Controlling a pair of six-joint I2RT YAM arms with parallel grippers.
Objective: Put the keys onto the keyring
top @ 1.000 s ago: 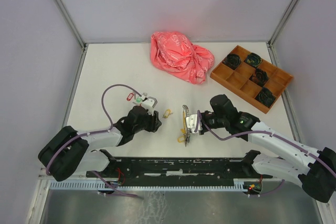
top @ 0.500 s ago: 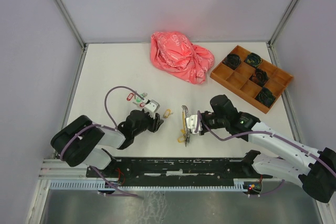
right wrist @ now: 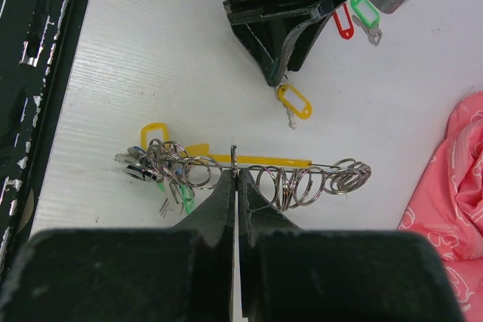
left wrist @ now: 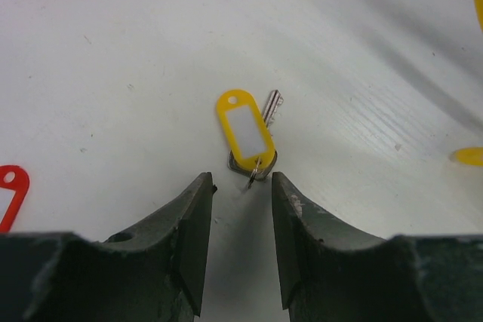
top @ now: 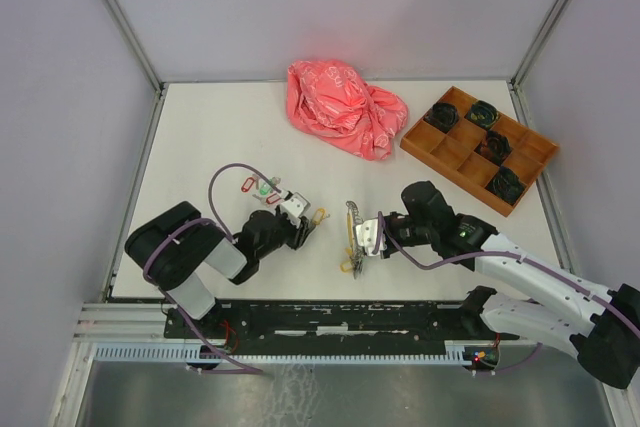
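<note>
A yellow-tagged key (left wrist: 245,132) lies flat on the table just ahead of my left gripper (left wrist: 241,186), which is open with nothing between its fingers. From above, that key (top: 318,215) is at the tips of the left gripper (top: 305,226). My right gripper (right wrist: 236,179) is shut on the keyring (right wrist: 260,161), which stands edge-on and carries several small loops and tagged keys (right wrist: 155,165) bunched at one end. The keyring (top: 352,237) is held above the table by the right gripper (top: 362,237). Red-tagged (top: 247,185) and green-tagged (top: 265,188) keys lie behind the left wrist.
A crumpled pink bag (top: 345,107) lies at the back centre. An orange compartment tray (top: 455,152) holding dark items is at the back right. A black rail (top: 330,315) runs along the near table edge. The left arm's purple cable (top: 225,175) loops over the red and green tags.
The left arm has slid right, bringing its fingertips up to the yellow-tagged key. Its jaws have narrowed slightly. The right gripper and keyring have not moved.
</note>
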